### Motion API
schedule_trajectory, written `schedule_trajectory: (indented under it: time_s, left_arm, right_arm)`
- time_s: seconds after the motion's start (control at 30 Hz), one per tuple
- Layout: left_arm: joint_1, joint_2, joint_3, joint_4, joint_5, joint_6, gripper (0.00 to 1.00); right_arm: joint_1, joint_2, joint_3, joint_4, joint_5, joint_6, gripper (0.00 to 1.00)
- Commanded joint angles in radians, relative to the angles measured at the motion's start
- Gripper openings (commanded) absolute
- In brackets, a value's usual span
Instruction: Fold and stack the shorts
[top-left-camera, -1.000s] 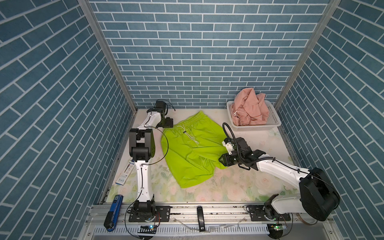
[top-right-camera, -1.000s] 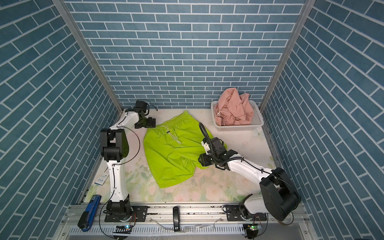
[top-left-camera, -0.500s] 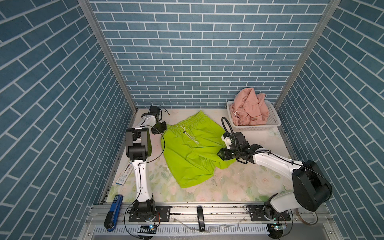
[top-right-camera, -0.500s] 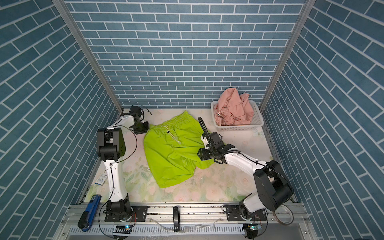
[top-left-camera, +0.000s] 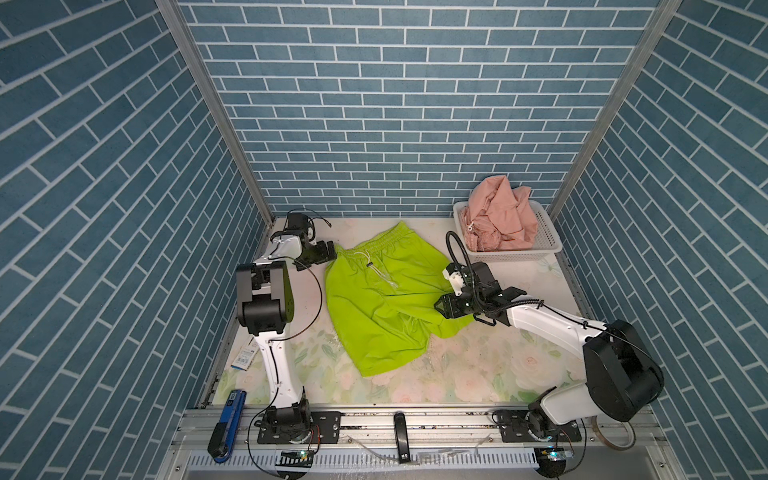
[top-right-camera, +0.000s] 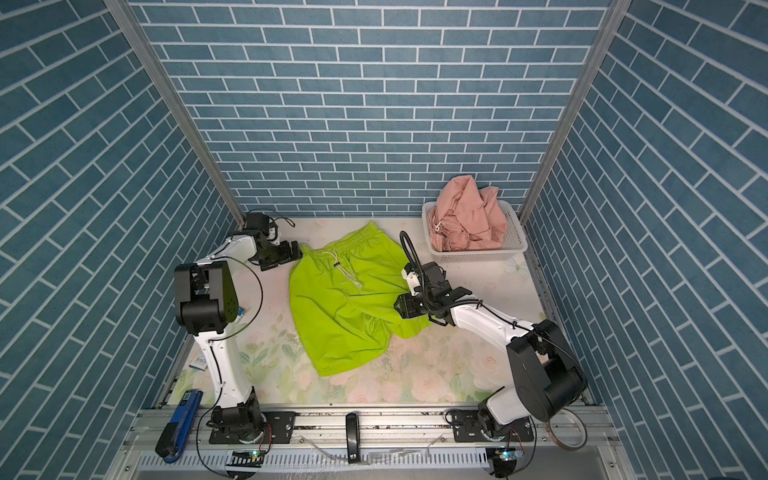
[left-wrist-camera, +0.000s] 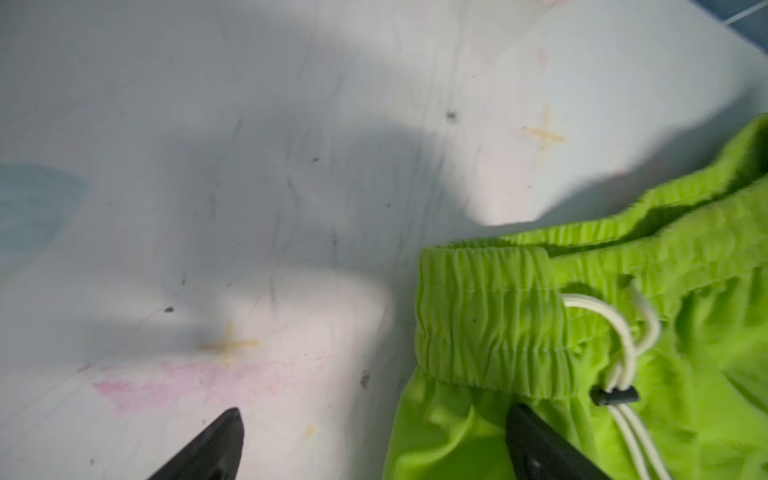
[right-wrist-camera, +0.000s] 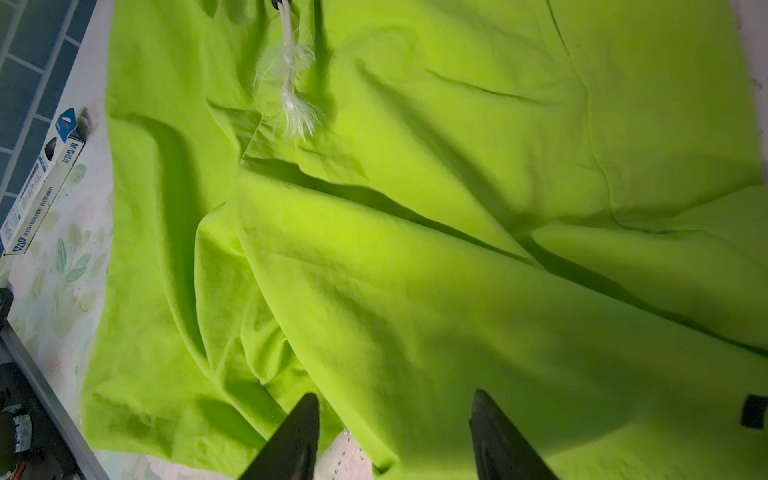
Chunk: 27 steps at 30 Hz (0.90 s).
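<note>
In both top views the thin lime green fabric shorts (top-left-camera: 382, 299) (top-right-camera: 345, 299) lie spread on the floral bench (top-left-camera: 478, 374), with the waistband toward 12 o'clock and the legs toward 5. The salmon pink shorts (top-left-camera: 498, 216) sit bunched in the white perforated plastic basket (top-left-camera: 550, 245) at 2 o'clock. The left claw (top-left-camera: 328, 251) is at the waistband's 9 o'clock corner and the right claw (top-left-camera: 440, 307) is on the leg at 3 o'clock — each nearest its own side.

The left wrist view adds that the left claw (left-wrist-camera: 374, 411) is released. Its jaws are wide and straddle the garment's edge, just short of the gathered waistband (left-wrist-camera: 490, 320) and white drawstring (left-wrist-camera: 623, 332).

The right wrist view shows the right claw (right-wrist-camera: 395, 395) part-spread over flat green fabric, pinching nothing.
</note>
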Motion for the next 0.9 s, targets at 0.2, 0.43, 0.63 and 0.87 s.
schedule_trajectory:
  time_s: [0.2,0.43,0.63,0.87]
  left_arm:
    - [-0.005,0.012,-0.014,0.066,0.141,0.023,1.00]
    - [0.039,-0.054,-0.030,0.026,0.083,-0.052,0.79]
    - [0.040,-0.063,-0.021,0.043,0.116,-0.059,0.96]
    - [-0.012,0.039,0.073,-0.046,0.096,-0.016,0.99]
  right_arm:
    - [0.000,-0.024,-0.026,0.052,-0.029,0.030,0.59]
    - [0.000,-0.024,-0.022,0.050,-0.034,0.036,0.59]
    - [0.001,-0.032,-0.024,0.042,-0.027,0.034,0.59]
    - [0.004,0.006,-0.011,0.064,-0.048,0.045,0.59]
